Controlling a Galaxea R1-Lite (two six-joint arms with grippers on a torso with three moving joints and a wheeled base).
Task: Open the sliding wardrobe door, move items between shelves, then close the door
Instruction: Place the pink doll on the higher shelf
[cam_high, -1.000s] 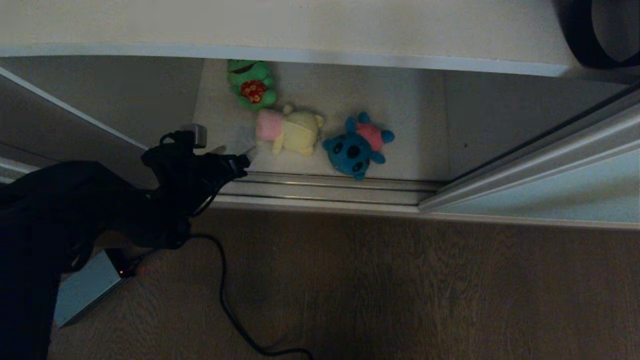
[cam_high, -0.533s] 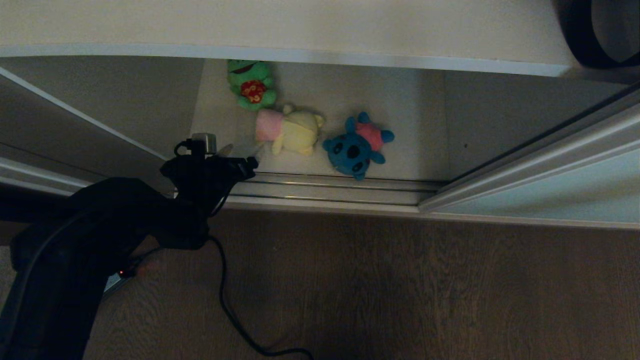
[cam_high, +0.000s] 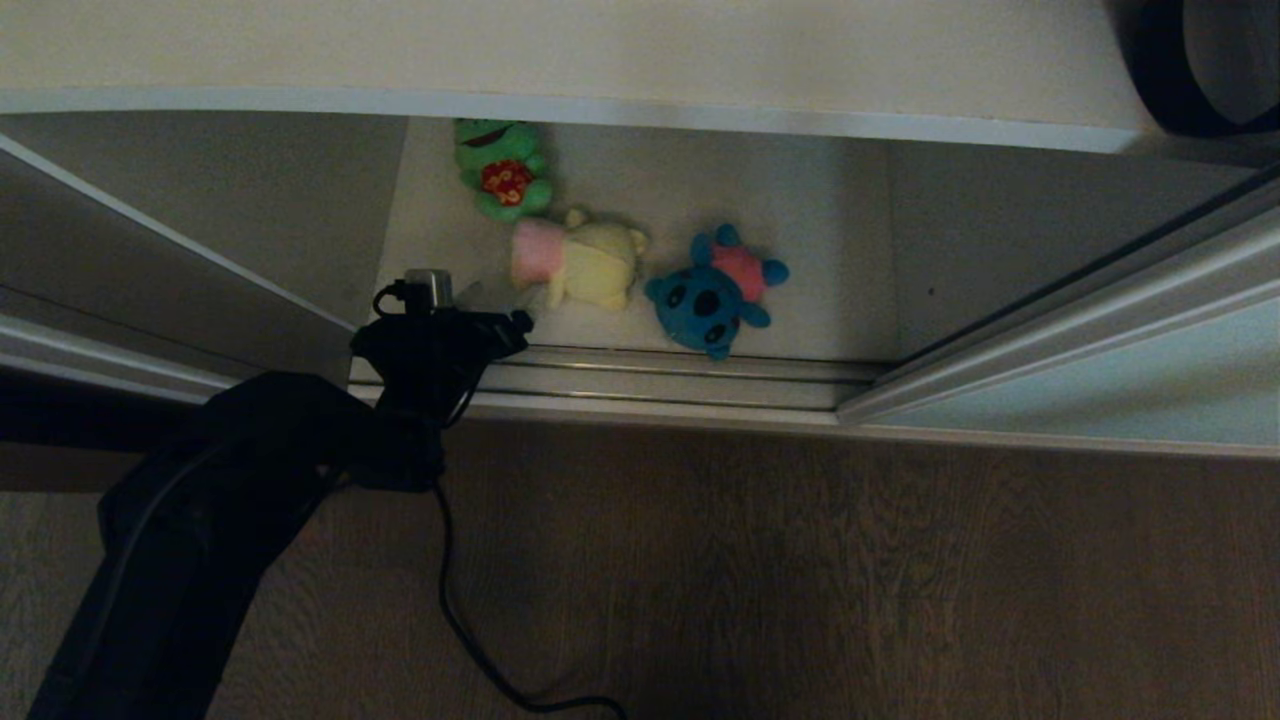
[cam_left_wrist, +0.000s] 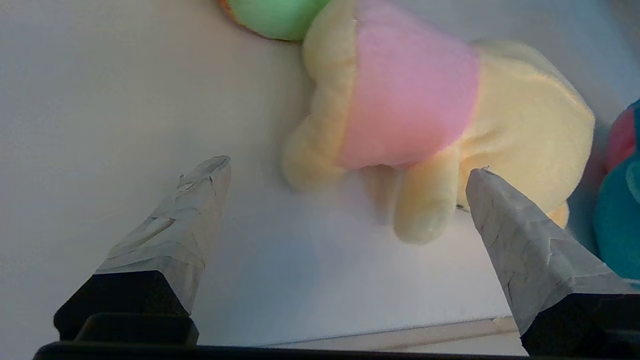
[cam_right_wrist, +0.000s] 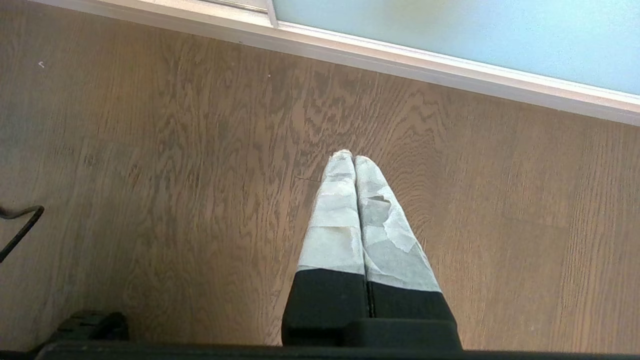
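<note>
Black left arm (cam_high: 230, 480), trailing black cable (cam_high: 455, 610), grey-taped tapering jaws

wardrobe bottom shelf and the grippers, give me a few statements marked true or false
1. The left gripper is open, with nothing between its fingers. True.
2. The pale yellow plush toy with a pink part lies between the green plush toy and the blue plush toy with a pink back. True.
3. The right gripper holds the blue toy. False: it is shut on nothing, above the brown wood-grain floor.
4. All three toys lie on the floor. False: they lie on the off-white lower shelf.
</note>
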